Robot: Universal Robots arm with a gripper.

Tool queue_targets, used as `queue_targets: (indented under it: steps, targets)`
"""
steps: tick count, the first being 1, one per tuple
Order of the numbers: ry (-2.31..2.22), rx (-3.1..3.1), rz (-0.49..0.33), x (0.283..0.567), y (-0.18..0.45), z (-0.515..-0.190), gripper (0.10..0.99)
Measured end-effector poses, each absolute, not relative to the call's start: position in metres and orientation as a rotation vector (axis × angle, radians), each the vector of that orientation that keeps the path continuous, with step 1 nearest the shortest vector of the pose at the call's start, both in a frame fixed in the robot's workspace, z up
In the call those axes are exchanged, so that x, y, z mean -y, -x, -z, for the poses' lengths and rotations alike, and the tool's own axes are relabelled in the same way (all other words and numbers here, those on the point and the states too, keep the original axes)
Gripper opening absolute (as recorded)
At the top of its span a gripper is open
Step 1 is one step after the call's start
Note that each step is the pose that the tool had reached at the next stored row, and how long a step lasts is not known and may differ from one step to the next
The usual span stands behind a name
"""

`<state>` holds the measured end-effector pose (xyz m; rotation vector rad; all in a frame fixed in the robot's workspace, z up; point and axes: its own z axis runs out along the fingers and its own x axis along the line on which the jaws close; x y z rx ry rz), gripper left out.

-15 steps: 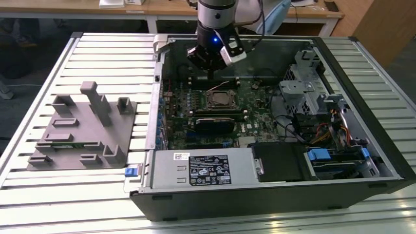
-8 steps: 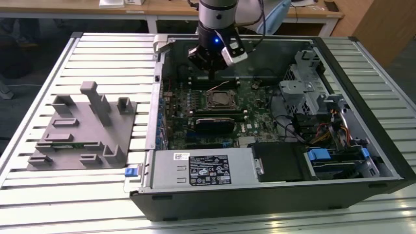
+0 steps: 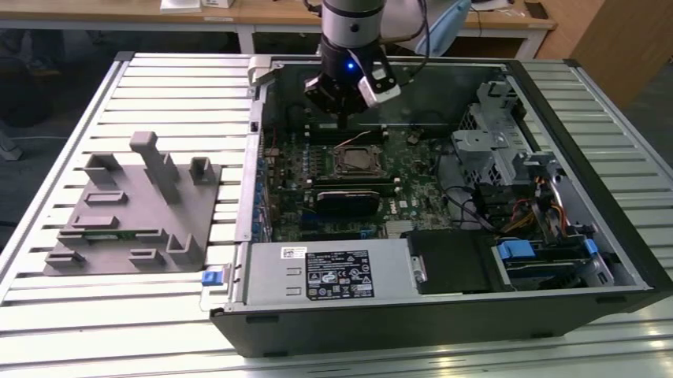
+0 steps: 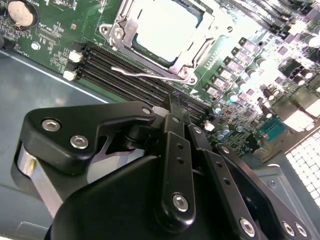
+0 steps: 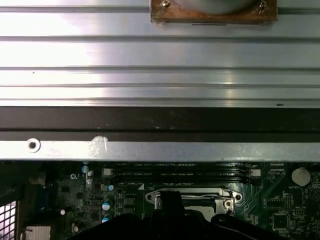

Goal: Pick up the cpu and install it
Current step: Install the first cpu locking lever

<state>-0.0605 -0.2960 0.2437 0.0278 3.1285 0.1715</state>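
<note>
cpu: the cpu [image 4: 165, 27] lies flat in the socket frame [image 4: 187, 62] on the motherboard [image 4: 55, 30]; its pale silver-white top faces up in the second wrist view, free of the gripper.
Socket frame: its metal rim surrounds the chip, and a thin lever [image 4: 145, 75] runs along the side nearest the memory slots [image 4: 130, 82].
Gripper: the gripper [image 4: 172, 107] hangs above the memory slots, just beside the socket; its dark fingers [image 4: 175, 150] are pressed together with nothing between them. In the exterior view it [image 3: 345, 118] hovers inside the case over the far edge of the board.
Computer case: the computer case [image 3: 315, 335] lies open on its side on the slatted table [image 3: 158, 315].
Fixture: a grey fixture [image 3: 137, 209] with upright blocks sits on the table on the exterior view's left, just beside the case.
</note>
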Motion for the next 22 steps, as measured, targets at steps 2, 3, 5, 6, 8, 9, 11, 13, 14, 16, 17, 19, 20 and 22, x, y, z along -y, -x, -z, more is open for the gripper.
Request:
queue_targets:
  steps: [2, 3, 5, 6, 8, 9, 11, 13, 14, 16, 17, 19, 20, 22]
  targets:
    - [-0.028, -3.128, -0.182, 0.296, 0.06, -0.243, 0.106]
    - [-0.028, -3.128, -0.183, 0.296, 0.06, -0.243, 0.106]
    - [-0.028, -3.128, -0.182, 0.296, 0.06, -0.242, 0.106]
    - [-0.027, -3.128, -0.182, 0.296, 0.059, -0.242, 0.106]
    - [-0.018, -3.128, -0.181, 0.296, 0.058, -0.24, 0.106]
    - [-0.009, -3.129, -0.181, 0.296, 0.057, -0.239, 0.106]
    - [-0.003, -3.129, -0.18, 0.296, 0.056, -0.238, 0.106]
    - [-0.003, -3.129, -0.18, 0.296, 0.055, -0.236, 0.106]
    - [-0.003, -3.129, -0.18, 0.296, 0.055, -0.236, 0.106]
    - [-0.003, -3.129, -0.18, 0.296, 0.054, -0.235, 0.106]
    - [-0.003, -3.129, -0.18, 0.296, 0.053, -0.234, 0.106]
    - [-0.003, -3.129, -0.18, 0.296, 0.052, -0.233, 0.106]
    - [-0.003, -3.129, -0.18, 0.296, 0.051, -0.232, 0.106]
    - [-0.003, -3.129, -0.18, 0.296, 0.049, -0.23, 0.106]
